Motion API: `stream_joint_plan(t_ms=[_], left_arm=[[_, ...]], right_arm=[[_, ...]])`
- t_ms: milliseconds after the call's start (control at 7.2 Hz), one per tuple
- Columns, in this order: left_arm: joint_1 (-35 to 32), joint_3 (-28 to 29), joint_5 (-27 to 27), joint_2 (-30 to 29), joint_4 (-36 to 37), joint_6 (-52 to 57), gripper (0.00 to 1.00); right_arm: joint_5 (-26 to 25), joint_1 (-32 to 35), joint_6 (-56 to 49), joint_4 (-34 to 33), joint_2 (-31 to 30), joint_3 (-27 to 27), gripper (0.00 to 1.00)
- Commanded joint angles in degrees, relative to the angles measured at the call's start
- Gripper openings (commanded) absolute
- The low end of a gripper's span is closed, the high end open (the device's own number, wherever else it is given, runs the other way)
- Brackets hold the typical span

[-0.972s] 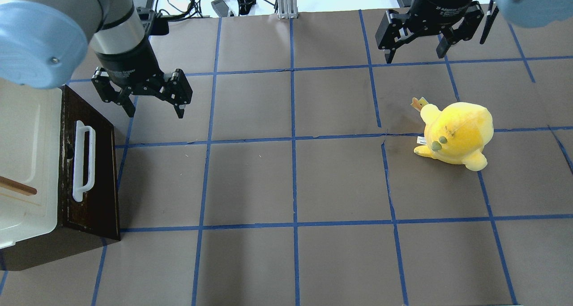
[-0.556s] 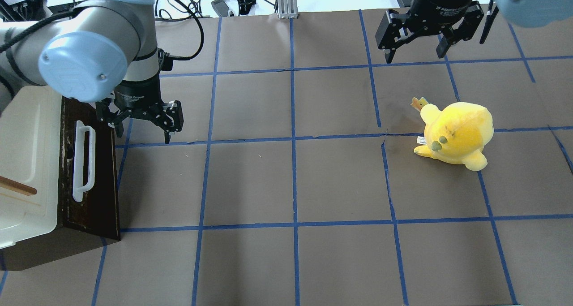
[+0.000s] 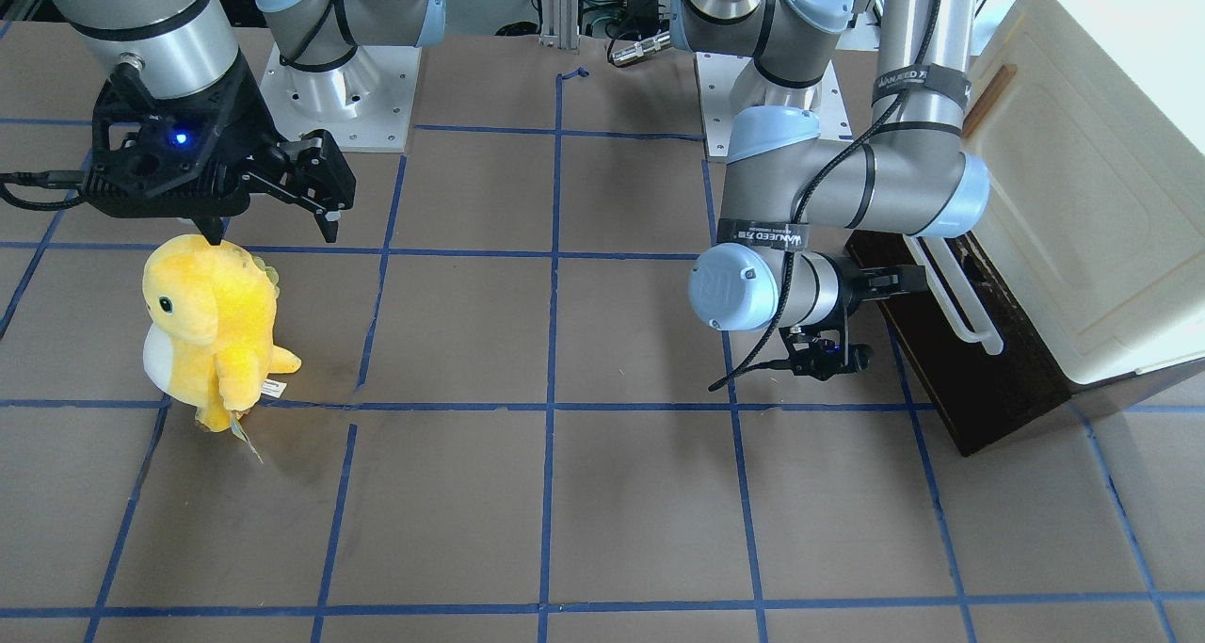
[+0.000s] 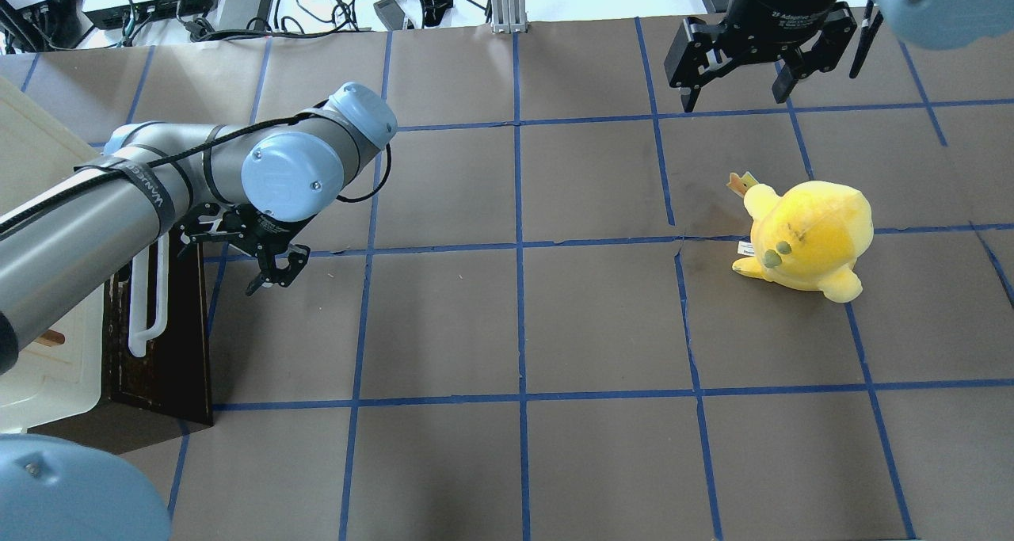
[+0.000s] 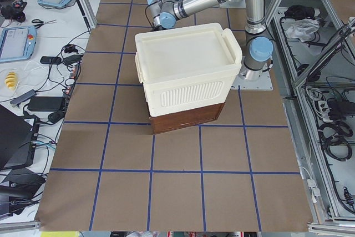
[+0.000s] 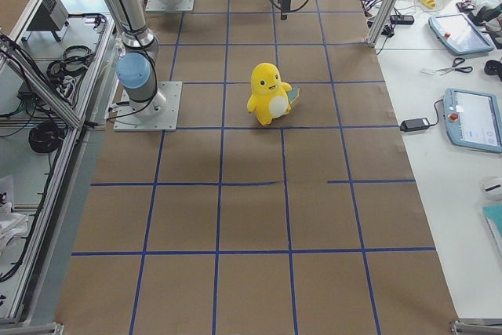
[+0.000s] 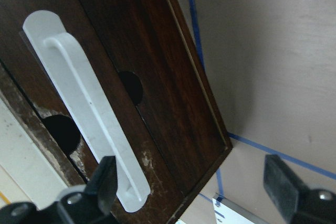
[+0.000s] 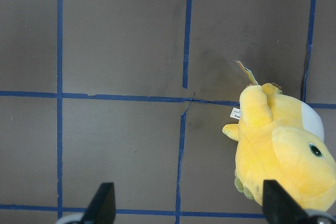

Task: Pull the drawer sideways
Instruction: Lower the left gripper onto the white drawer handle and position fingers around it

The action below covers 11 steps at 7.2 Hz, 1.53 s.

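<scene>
Since 1.0 s ago: the left arm swung from a downward-pointing pose to a low, level one, and the left gripper (image 7: 190,166) now faces the drawer (image 4: 170,343) front instead of hanging above it. The right gripper (image 4: 735,101) and the yellow plush toy (image 4: 808,236) haven't moved.

- Drawer: lower left of the overhead view, sitting on the worktop (image 4: 515,327) under the cream cabinet (image 5: 188,70). Looks shut, as far as I can tell.
- Left gripper: spread wide, holding nothing. In the wrist view 1 finger (image 7: 105,179) sits at the lower end of the white bar handle (image 7: 84,103), the other is out past the drawer's corner. Not on the bar yet.
- Right gripper: wide open and empty, at the top right of the overhead view, well apart from the toy.

Handling, my read:
- Drawer is dark wood, rigid, not fragile. The front edge is chipped and there are 2 round holes beside the handle.
- The bar looks like smooth plastic, so it could slip. Take it near mid-length, 1 finger behind the bar, so the pull doesn't rack the drawer.
- Nothing visibly anchors the cabinet, so the whole unit may slide on the worktop.

Text:
- "WANFEED" on the left arm's cable strap (image 3: 913,80).
- "2F Adaptive" partly legible on the right gripper body.
- The toy's tag is too small to read.
</scene>
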Motion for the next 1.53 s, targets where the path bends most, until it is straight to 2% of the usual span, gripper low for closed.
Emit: stream_joint_plan(t_ms=[0, 139, 556, 833, 972, 1111, 1250, 1389], left_arm=[[0.12, -1.85, 6.54, -1.39, 0.27, -7.77, 1.00], [0.21, -1.85, 8.04, -1.75, 0.27, -10.61, 1.00], [3.98, -3.95, 8.40, -1.06, 0.18, -11.26, 1.00], [4.08, -3.88, 8.32, -1.93, 0.18, -12.13, 1.00], [3.56, -3.87, 8.31, -1.93, 0.18, -11.70, 0.67], [3.47, -3.87, 8.31, -2.02, 0.18, -11.61, 0.44], [3.47, -3.87, 8.23, -1.76, 0.09, -11.70, 0.25], [3.12, -3.87, 8.23, -1.41, -0.08, -11.61, 0.17]], right_arm=[[0.00, 0.00, 0.00, 0.00, 0.00, 0.00, 1.00], [0.00, 0.00, -0.09, 0.00, 0.00, 0.00, 1.00], [0.00, 0.00, 0.00, 0.00, 0.00, 0.00, 1.00], [0.00, 0.00, 0.00, 0.00, 0.00, 0.00, 1.00], [0.00, 0.00, 0.00, 0.00, 0.00, 0.00, 1.00], [0.00, 0.00, 0.00, 0.00, 0.00, 0.00, 1.00], [0.00, 0.00, 0.00, 0.00, 0.00, 0.00, 1.00], [0.00, 0.00, 0.00, 0.00, 0.00, 0.00, 1.00]])
